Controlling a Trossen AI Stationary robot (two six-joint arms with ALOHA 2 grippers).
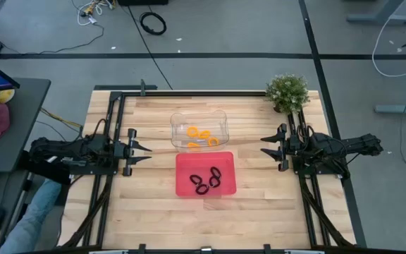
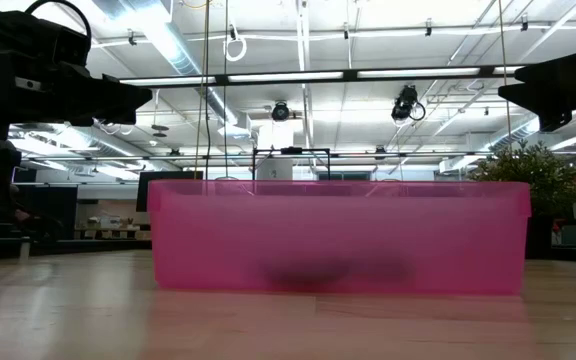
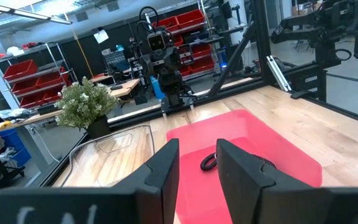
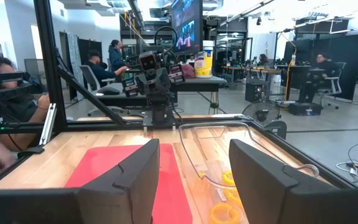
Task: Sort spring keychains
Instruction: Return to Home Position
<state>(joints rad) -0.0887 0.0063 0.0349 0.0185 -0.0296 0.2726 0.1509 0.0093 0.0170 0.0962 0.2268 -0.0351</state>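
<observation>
Four black spring keychains (image 1: 208, 180) lie in the red tray (image 1: 186, 185) at the table's middle; one shows in the left wrist view (image 3: 209, 162). Several orange spring keychains (image 1: 200, 136) lie in the clear tray (image 1: 177, 121) just beyond it; they also show in the right wrist view (image 4: 224, 198). My left gripper (image 1: 145, 153) is open and empty, raised left of the trays. My right gripper (image 1: 267, 146) is open and empty, raised right of them.
A potted plant (image 1: 287, 92) stands at the table's far right corner. Black frame rails (image 1: 111, 120) run along the table's left, right and far sides. People sit in the room beyond the table (image 4: 5, 93). Bare wood lies in front of the red tray.
</observation>
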